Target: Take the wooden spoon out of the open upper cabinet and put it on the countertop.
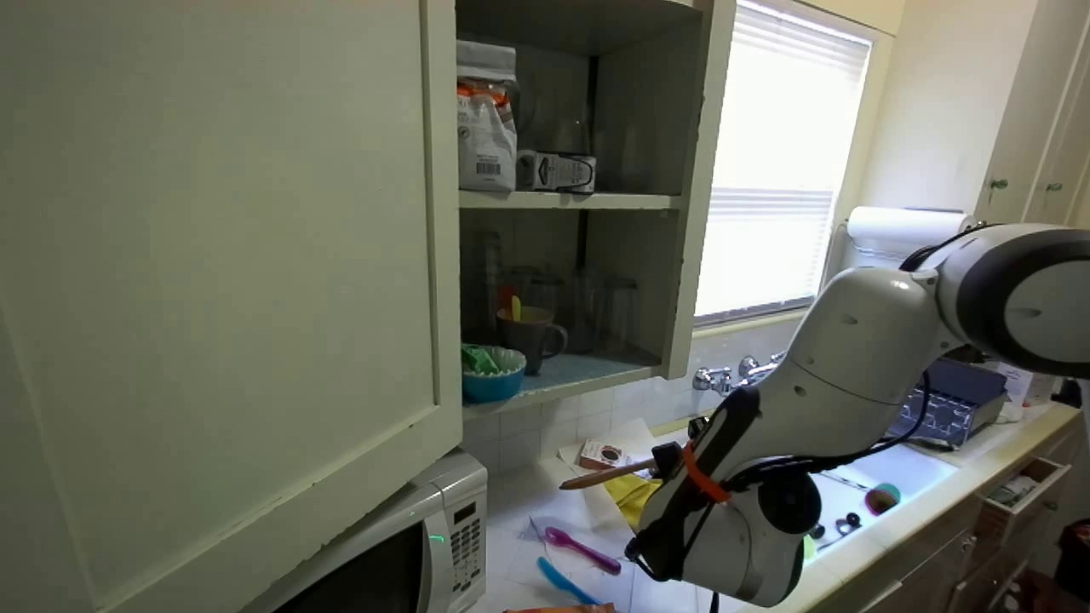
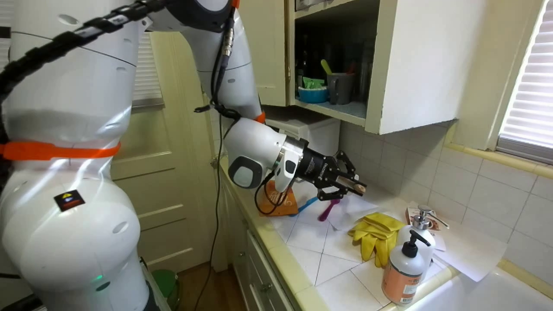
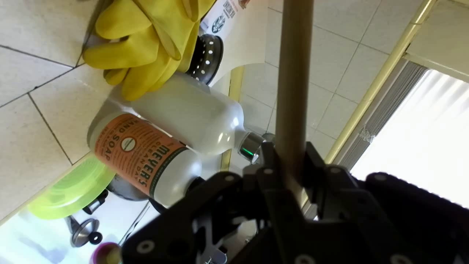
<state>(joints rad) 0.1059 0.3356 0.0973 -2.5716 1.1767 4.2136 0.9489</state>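
Note:
The wooden spoon (image 1: 600,476) is held in my gripper (image 1: 668,460), clear of the cabinet. In the wrist view, its straight light-brown handle (image 3: 295,80) runs up between the fingertips (image 3: 290,157). The gripper (image 2: 356,185) is shut on it, above the countertop. The spoon shows only as a short piece (image 2: 359,188) in this exterior view, and its rounded head cannot be made out in any view. The upper cabinet (image 1: 651,128) is open, up behind the gripper; it also shows in an exterior view (image 2: 425,65). The white countertop (image 2: 309,250) lies below.
Yellow gloves (image 2: 376,233), an orange-labelled soap bottle (image 2: 404,272), a purple utensil (image 1: 583,550), a blue utensil (image 1: 562,581) and an orange bag (image 2: 278,201) lie or stand on the counter. A microwave (image 1: 464,528) stands under the cabinet door. The sink (image 2: 488,293) borders the counter.

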